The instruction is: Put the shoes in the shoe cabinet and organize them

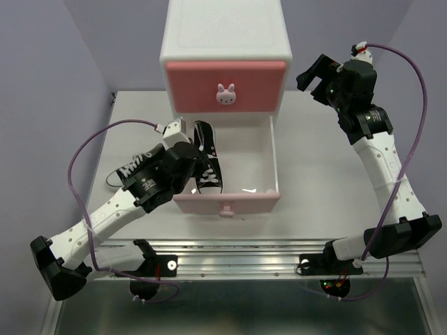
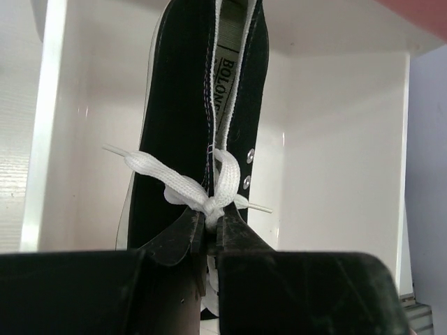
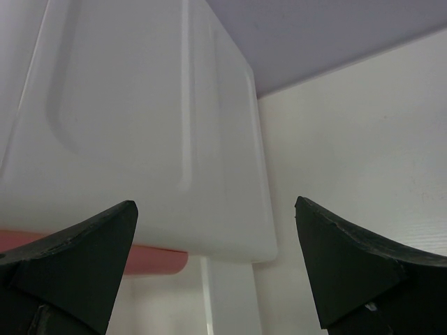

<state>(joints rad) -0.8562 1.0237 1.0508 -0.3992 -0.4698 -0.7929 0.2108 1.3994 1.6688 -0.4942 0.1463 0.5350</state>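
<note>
the left jaws are clamped shut on the laces (image 2: 183, 183) of a black sneaker (image 2: 178, 118) in the left side of the shoe cabinet's (image 1: 225, 35) pulled-out lower drawer (image 1: 274, 164), while the right jaws gape empty beside the cabinet's upper right corner.

The setting is a robotics lab bench, not a lived-in room. Two white-and-black jointed robot arms, the left one (image 1: 105, 216) and the right one (image 1: 387, 174), are bolted side by side onto a ribbed aluminium mounting rail (image 1: 237, 258) at the near edge of a plain white table top (image 1: 328, 181). Thin purple cables (image 1: 423, 91) loop in the open from the arm bases to the wrists, and small red and green indicator lights (image 1: 326, 284) glow at the right base. Flat, bare lavender walls (image 1: 56, 56) close in the table like a backdrop. The household goods on it are a small white plastic drawer chest with pink fronts (image 1: 223, 35) and black canvas lace-up sneakers (image 1: 207, 157).
</note>
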